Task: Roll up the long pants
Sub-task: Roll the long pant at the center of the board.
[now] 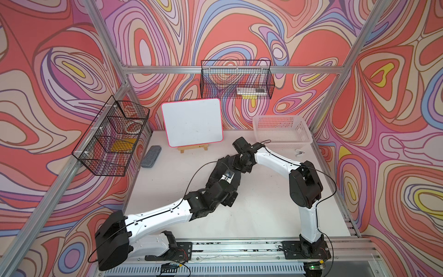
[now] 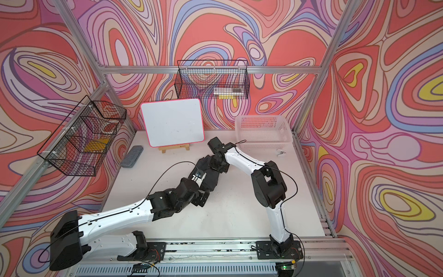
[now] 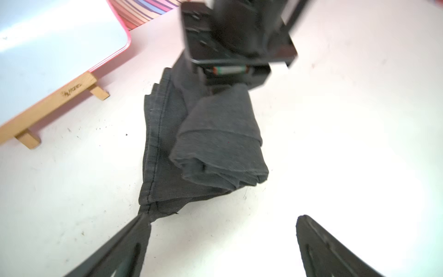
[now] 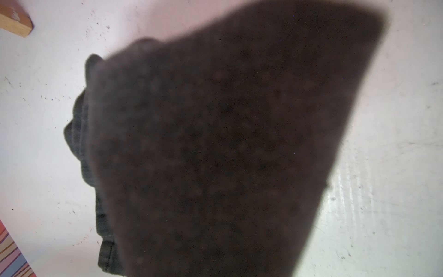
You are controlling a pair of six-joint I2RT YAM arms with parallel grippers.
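The long pants (image 3: 215,144) lie bunched into a short, loose roll in the middle of the table (image 3: 335,144), near of the whiteboard (image 1: 191,122) and left of the white basket (image 1: 280,130). The rolling looks well along but unfinished: a flat, seamed layer sticks out from under the left side of the roll. The left gripper (image 3: 223,219) hovers at the near end with its fingers (image 3: 318,244) spread wide and holding nothing, though one tip seems to touch a corner of the cloth in the left wrist view. The right gripper (image 3: 236,72) sits on the far end. Its fingers pinch the fabric. The next move probably calls for the left gripper to take the loose layer and turn it over the roll while the far end is kept steady. The left wrist view alone shows the roll's shape and open end. The right wrist view gives only blurred dark cloth close to the lens. In both top views the arms cover most of the bundle (image 1: 224,160).
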